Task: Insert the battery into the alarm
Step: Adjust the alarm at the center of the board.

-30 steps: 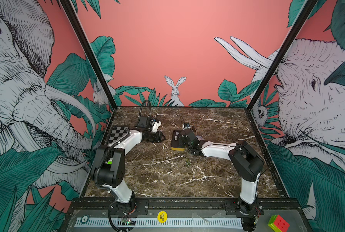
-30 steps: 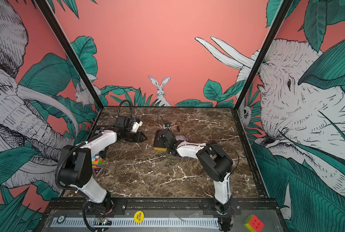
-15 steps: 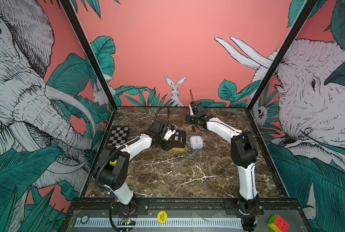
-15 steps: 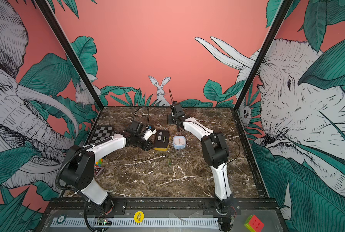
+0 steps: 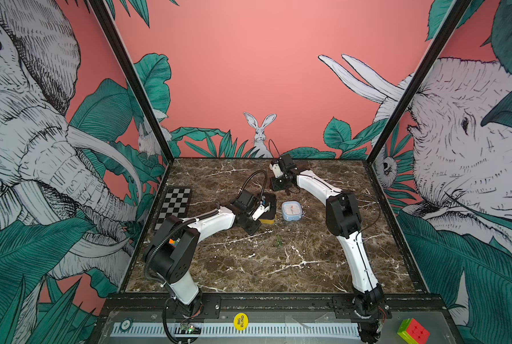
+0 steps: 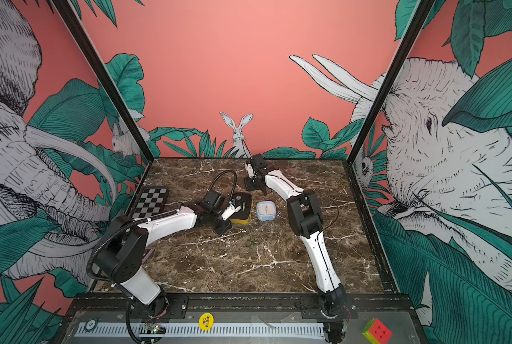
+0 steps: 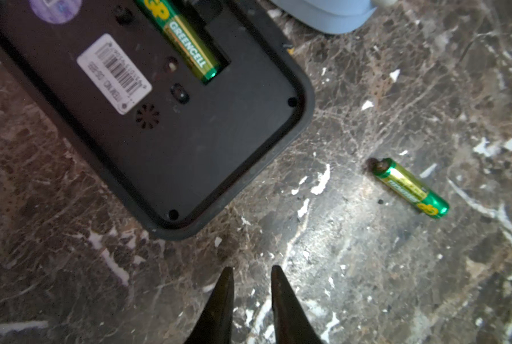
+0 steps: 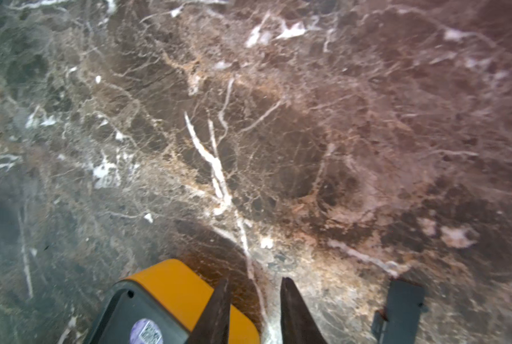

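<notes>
The rectangular plastic alarm (image 5: 269, 208) lies face down on the glossy, brown, white-veined marble desk (image 5: 278, 268). Its matte black back (image 7: 159, 134) is up, and its sides are yellow with rounded corners. One slim green-and-gold cylindrical battery (image 7: 186, 44) lies in the alarm's open slot. A second, matching battery (image 7: 411, 187) lies loose on the desk, at about 5 o'clock from the alarm in both top views (image 6: 251, 240) and apart from it. A small pale-blue rounded-square clock (image 5: 292, 210) sits at 3 o'clock, just beside the alarm. The left jaws are over bare marble near the alarm's corner, dark tapered tips narrowly parted, holding nothing. The right jaws are at 1 o'clock from the alarm, also narrowly parted and empty. A flat dark rectangular plastic piece (image 8: 400, 309) lies near them.
</notes>
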Motion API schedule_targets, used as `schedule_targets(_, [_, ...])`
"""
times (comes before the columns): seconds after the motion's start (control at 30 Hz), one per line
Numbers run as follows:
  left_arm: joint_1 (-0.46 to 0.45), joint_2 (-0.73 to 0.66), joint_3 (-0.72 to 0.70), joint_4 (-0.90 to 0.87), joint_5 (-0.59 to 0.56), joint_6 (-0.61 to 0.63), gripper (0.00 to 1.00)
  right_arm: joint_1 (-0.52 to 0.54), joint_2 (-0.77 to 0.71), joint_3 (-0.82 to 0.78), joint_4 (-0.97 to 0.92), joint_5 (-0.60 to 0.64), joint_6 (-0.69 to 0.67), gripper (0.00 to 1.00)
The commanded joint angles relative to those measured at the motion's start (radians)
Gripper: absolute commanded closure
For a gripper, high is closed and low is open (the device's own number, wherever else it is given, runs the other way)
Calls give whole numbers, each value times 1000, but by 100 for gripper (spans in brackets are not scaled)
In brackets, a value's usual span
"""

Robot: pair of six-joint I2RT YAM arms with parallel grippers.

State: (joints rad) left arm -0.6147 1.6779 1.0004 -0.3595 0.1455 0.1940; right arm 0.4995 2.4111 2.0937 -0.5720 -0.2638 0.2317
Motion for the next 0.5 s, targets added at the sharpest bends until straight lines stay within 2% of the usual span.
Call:
schedule_targets(0.0, [-2, 37, 33, 3, -53, -20, 76, 1, 1, -12, -25, -40, -10, 74])
schedule_targets(0.27, [8, 75, 59, 2, -83, -60, 76, 3, -37, -86, -6, -52, 21, 77])
schedule_targets(0.47, [62, 77, 67, 19, -42, -111, 71, 3, -65, -123, -29, -49, 45, 77])
